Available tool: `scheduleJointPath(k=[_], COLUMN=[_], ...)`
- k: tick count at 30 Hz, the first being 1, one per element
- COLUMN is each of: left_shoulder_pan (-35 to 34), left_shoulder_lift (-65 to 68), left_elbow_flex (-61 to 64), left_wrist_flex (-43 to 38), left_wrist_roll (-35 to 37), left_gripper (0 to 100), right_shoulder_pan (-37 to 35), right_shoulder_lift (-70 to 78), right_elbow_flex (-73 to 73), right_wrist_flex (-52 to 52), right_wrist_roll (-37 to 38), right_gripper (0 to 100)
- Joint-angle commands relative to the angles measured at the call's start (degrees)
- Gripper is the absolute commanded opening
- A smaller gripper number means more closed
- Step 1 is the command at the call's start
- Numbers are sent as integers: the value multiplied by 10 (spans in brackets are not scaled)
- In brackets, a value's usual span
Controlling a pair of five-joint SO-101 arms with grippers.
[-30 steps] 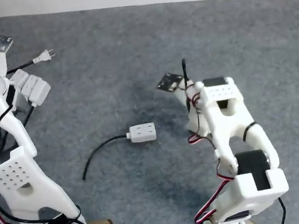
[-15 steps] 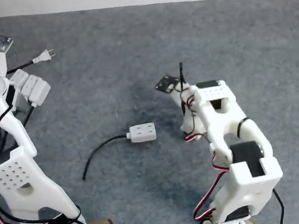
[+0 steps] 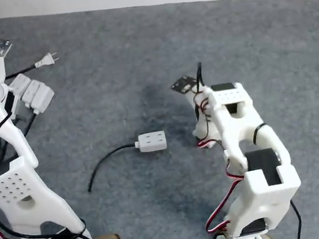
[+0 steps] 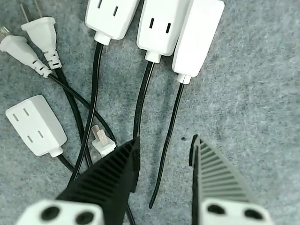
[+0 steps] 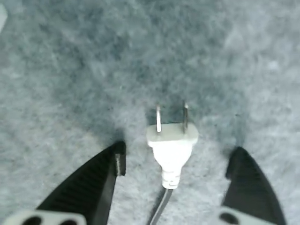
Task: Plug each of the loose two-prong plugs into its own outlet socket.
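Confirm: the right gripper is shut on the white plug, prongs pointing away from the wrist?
No. The right gripper is open, its fingers either side of the white plug without touching it, as the right wrist view shows. The prongs do point away from the wrist.

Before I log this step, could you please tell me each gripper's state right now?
Left gripper: open, holding nothing.
Right gripper: open, fingers either side of a plug.

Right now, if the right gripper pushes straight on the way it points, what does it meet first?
Most likely the white two-prong plug, lying on the grey carpet between the open fingers of the right gripper, touching neither. Depth is hard to judge; the carpet comes right behind it.
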Motion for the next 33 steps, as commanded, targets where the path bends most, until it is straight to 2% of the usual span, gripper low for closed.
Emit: scheduleJointPath(k=[1, 7, 12, 13, 28, 33], left_shoulder_pan=[-6, -11, -11, -10, -11, -4], left_shoulder_lift=[-7, -6, -6, -6, -6, -6], left_elbow_flex=[-18, -18, -17, -17, -17, -9], left_wrist_flex=[-4, -4, -4, -4, -4, -4], left_wrist_roll=[-5, -4, -4, -4, -4, -4], left_gripper=[186, 186, 186, 186, 186, 186], right_shoulder_pan=[7, 7, 7, 7, 23, 22], right_shoulder_lift=[-3, -2, -2, -4, -5, -12], right_elbow_flex=[-21, -17, -21, -21, 15, 26], right_wrist_flex=[7, 8, 7, 7, 50, 30], right_wrist_roll=[6, 55, 54, 53, 54, 39], right_gripper=[291, 249, 39, 23, 36, 5])
